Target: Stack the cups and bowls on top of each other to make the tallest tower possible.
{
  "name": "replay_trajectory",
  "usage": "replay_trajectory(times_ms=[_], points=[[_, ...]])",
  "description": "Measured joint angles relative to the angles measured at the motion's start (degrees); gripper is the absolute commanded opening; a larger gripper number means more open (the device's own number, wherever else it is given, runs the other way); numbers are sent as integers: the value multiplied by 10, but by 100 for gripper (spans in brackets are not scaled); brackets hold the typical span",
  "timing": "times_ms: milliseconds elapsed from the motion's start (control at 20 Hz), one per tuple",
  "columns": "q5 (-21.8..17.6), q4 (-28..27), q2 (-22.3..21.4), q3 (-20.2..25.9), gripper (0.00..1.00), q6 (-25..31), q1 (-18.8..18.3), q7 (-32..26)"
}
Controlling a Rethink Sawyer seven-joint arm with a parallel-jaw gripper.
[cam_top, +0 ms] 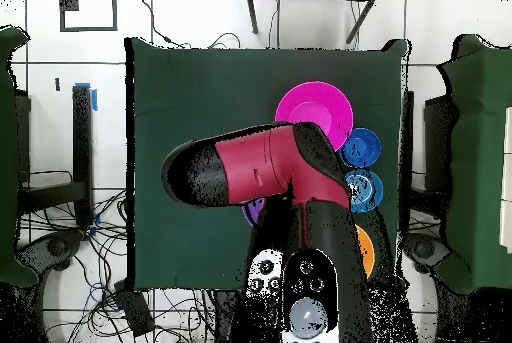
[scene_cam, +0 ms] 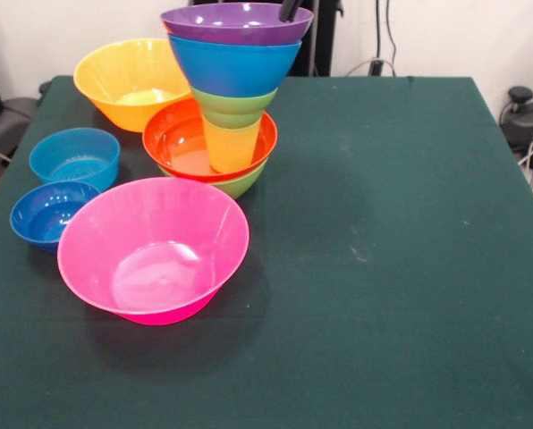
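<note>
Gripper (scene_cam: 291, 9) shows only as a dark tip dipping into the purple bowl (scene_cam: 237, 22); cannot tell whether it grips. Directly beneath it, the tower (scene_cam: 222, 107), six pieces: purple bowl, blue bowl (scene_cam: 233, 67), small green bowl (scene_cam: 233, 105), yellow cup (scene_cam: 231, 145), red-orange bowl (scene_cam: 181, 141), green bowl (scene_cam: 241, 183) at the bottom. Four loose bowls on the table (scene_cam: 383, 250): orange (scene_cam: 128, 80), light-blue (scene_cam: 74, 156), dark-blue (scene_cam: 47, 213), pink (scene_cam: 153, 248).

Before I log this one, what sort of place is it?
Most likely a robotics lab or test room. A green cloth-covered table holds plastic bowls for a stacking tower, cables trail over a tiled floor, and the red arm stands at the table.
</note>
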Motion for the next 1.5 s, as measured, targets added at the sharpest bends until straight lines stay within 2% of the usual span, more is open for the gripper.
replay_trajectory(times_ms=[900, 1500], points=[[15, -7, 12, 24, 100, 4, 6, 0], [46, -74, 39, 24, 100, 99, 53, 0]])
